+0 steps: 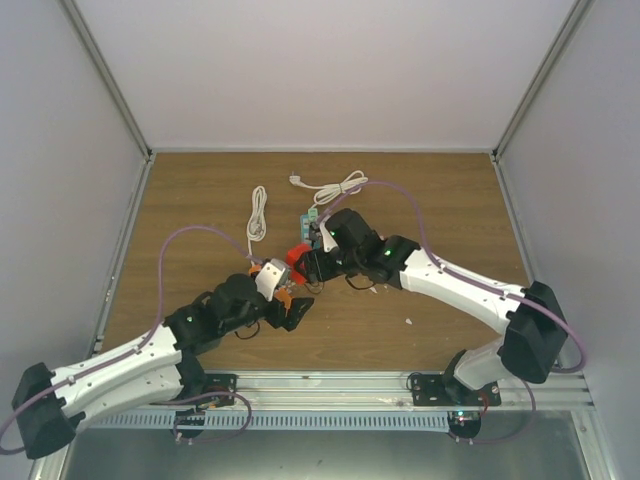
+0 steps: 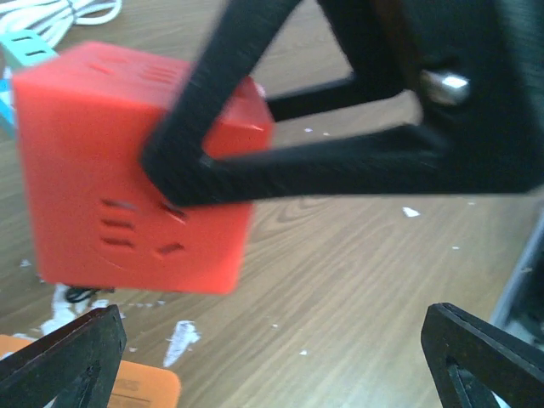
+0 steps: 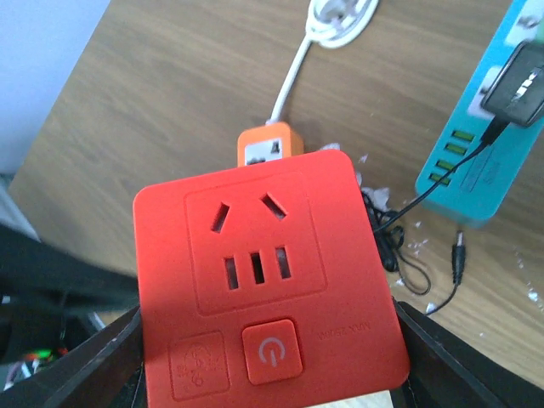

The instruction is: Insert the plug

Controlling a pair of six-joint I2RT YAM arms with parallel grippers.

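The plug (image 3: 517, 78), a small black adapter, sits on the top face of a teal power strip (image 3: 476, 174). Its thin black wire (image 3: 399, 246) trails onto the table. My right gripper (image 3: 268, 348) is shut on a red socket cube (image 3: 268, 293), with one finger on each side, and holds it above the table. The cube's socket face and power button face the wrist camera. The cube also shows in the left wrist view (image 2: 136, 170) and the top view (image 1: 297, 257). My left gripper (image 2: 272, 365) is open and empty, well above the wood just in front of the cube.
A small orange socket (image 3: 268, 146) with a white cord (image 3: 293, 72) lies behind the red cube. Two coiled white cords (image 1: 257, 212) (image 1: 335, 187) lie at the back of the table. The teal strip shows in the top view (image 1: 313, 221) beside the right wrist. White scuffs mark the wood.
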